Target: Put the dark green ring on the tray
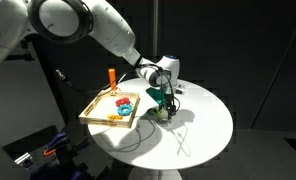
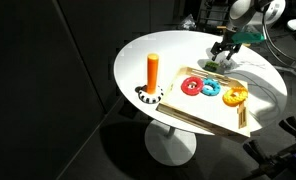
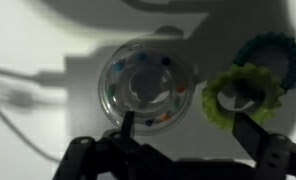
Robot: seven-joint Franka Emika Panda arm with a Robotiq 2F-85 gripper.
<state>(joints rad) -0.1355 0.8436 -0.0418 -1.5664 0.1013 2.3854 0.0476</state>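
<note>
while the fingers (image 3: pixel 252 135) hang apart (empty), dark green ring (image 3: pixel 274 48) beside lime ring (image 3: pixel 240 95), off the tray (image 1: pixel 96 108)

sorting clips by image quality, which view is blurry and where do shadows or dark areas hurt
Wrist view: soft focus throughout, the clear ring, light green ring and dark green ring have fuzzy edges, and broad shadows cross the white table. Both exterior views: table brightly lit against a near-black background; in an exterior view the gripper throws a shadow on the tabletop.
</note>
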